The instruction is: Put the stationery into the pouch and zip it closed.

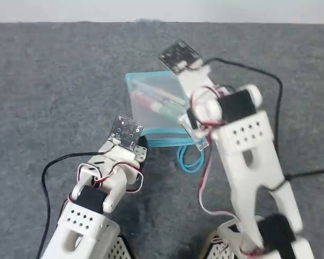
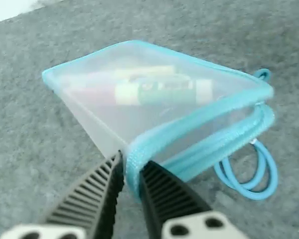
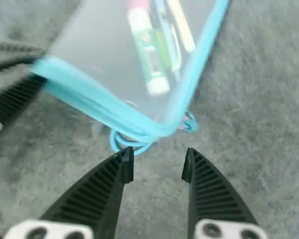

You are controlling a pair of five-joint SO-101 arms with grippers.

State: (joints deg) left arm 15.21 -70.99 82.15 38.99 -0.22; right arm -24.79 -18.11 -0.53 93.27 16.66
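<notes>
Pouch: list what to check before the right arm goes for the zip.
1. Stationery all inside the pouch: ok, none lies on the table around it.
2. Left gripper shut on the pouch's corner edge: ok.
3. Right gripper open: ok.
4. Right gripper around the zip pull: not ok; it sits just off the pouch's corner, nothing between its fingers.
5. Cord out of the right gripper's way: cannot tell; it lies between gripper and pouch.
6. Zip closed: cannot tell.
</notes>
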